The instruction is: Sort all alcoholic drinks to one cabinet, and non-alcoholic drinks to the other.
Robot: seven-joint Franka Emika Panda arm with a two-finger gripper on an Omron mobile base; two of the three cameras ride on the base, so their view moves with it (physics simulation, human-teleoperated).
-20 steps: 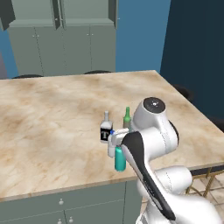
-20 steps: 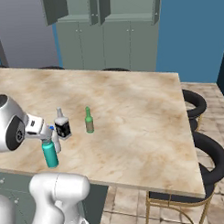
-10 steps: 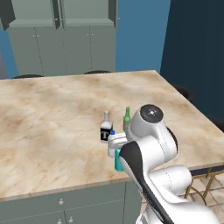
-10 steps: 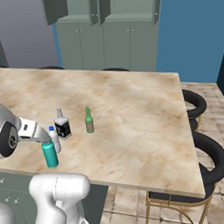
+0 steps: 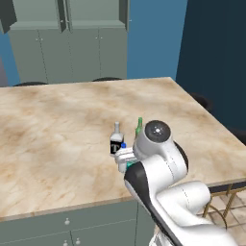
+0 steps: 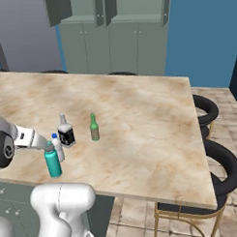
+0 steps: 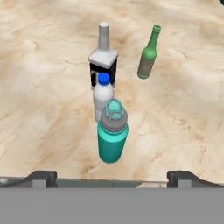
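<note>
The two-finger gripper (image 7: 112, 177) stands spread wide at the bottom of the hand view, gripping nothing, its dark tips either side of the fat teal bottle with a grey cap (image 7: 112, 135). Just behind it, centre frame, stand the white plastic bottle with a blue cap (image 7: 103, 97) and the square clear black-labelled bottle (image 7: 103, 65). The slim green glass bottle (image 7: 148, 54) stands upper right on the veined beige marble counter (image 7: 43, 87).

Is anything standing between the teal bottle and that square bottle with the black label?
Yes. In the hand view, the white blue-capped bottle stands between the teal bottle and the black-labelled bottle.
</note>
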